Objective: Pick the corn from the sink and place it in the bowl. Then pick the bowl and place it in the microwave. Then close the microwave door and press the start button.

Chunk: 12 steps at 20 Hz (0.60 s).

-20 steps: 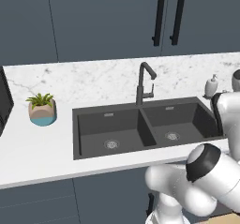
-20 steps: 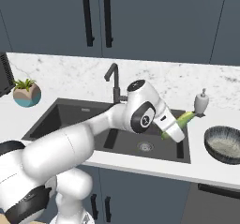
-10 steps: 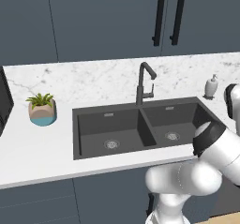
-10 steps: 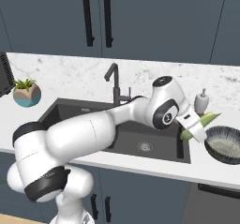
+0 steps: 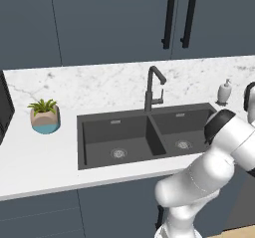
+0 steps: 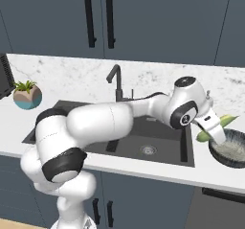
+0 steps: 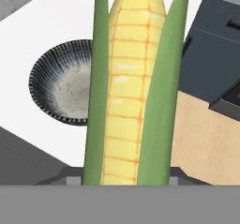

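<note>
One ear of corn (image 7: 131,92) runs up the middle of the hand view from six to twelve o'clock, yellow kernels between two long green husk leaves, and it sits between the fingers of the gripper (image 6: 214,130), which is clamped on it. From the right base view the corn (image 6: 224,124) pokes out at about two o'clock from the gripper, held by the far left rim of the ribbed dark bowl (image 6: 231,148), not yet resting inside it. That bowl (image 7: 61,85) appears at nine o'clock of the corn in the hand view, standing on the white counter (image 7: 56,21) and partly hidden behind the left husk leaf. The white arm (image 6: 110,120) stretches across the dark double-basin sink (image 6: 143,139), whose black faucet (image 6: 116,82) stands at the back edge. From the left base view both basins of the sink (image 5: 144,137) lie bare around their round drains, a soap dispenser (image 5: 224,92) stands at three o'clock of the faucet, and a small potted plant (image 5: 45,116) sits well apart at nine o'clock on the marble counter.
</note>
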{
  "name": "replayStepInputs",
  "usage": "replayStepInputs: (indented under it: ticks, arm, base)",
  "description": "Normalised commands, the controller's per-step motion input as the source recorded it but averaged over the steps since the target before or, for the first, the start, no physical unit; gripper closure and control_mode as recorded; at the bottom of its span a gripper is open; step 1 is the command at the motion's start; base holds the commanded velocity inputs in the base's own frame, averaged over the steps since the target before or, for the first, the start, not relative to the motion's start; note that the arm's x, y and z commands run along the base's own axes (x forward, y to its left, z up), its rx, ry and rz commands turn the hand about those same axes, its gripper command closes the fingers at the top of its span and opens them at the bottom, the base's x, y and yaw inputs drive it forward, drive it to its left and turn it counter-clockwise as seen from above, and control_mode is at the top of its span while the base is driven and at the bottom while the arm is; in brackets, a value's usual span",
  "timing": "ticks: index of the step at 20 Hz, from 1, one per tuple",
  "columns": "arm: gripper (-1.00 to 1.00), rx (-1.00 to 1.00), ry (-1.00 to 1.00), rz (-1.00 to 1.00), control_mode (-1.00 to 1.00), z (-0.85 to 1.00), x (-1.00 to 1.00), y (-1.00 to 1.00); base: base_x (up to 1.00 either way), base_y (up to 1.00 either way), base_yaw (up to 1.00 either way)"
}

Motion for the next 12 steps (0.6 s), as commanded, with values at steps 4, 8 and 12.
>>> replayStepInputs:
  ticks: [4, 8, 12]
  arm:
    - [1.0, 0.17, -0.02, 0.04, -1.0, -0.19, 0.18, -0.21]
    - [1.0, 0.14, -0.01, 0.02, -1.0, -0.19, 0.27, -0.02]
    - [1.0, 0.06, 0.0, 0.0, -1.0, -0.03, 0.29, -0.11]
  base:
    - [0.0, 0.0, 0.0]
    - [0.0, 0.0, 0.0]
    - [0.0, 0.0, 0.0]
